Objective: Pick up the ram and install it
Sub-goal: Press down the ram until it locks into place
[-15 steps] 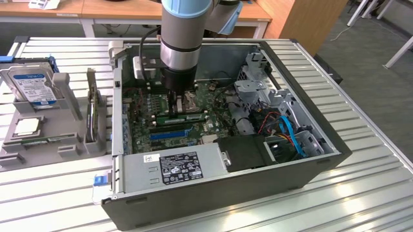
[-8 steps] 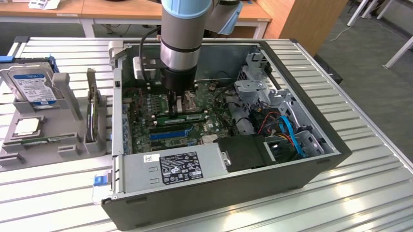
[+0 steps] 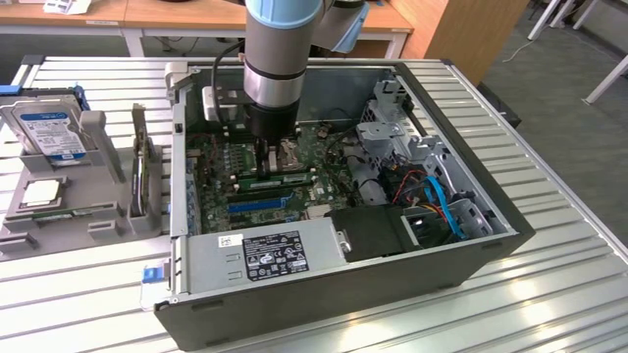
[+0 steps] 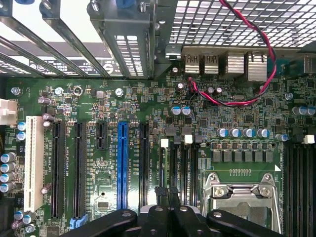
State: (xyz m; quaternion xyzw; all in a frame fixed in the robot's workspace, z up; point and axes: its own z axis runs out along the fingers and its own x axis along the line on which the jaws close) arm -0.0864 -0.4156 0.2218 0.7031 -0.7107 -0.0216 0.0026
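- Gripper (image 3: 267,158) closed, lowered inside open computer case (image 3: 471,254), centre of exterior frame.
- Ram (image 3: 284,178) lying green and horizontal on motherboard (image 4: 163,128), directly below fingertips; grip on it cannot be told.

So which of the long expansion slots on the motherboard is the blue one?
The blue slot is the one between two black slots, with the white slot further off at the board's edge.
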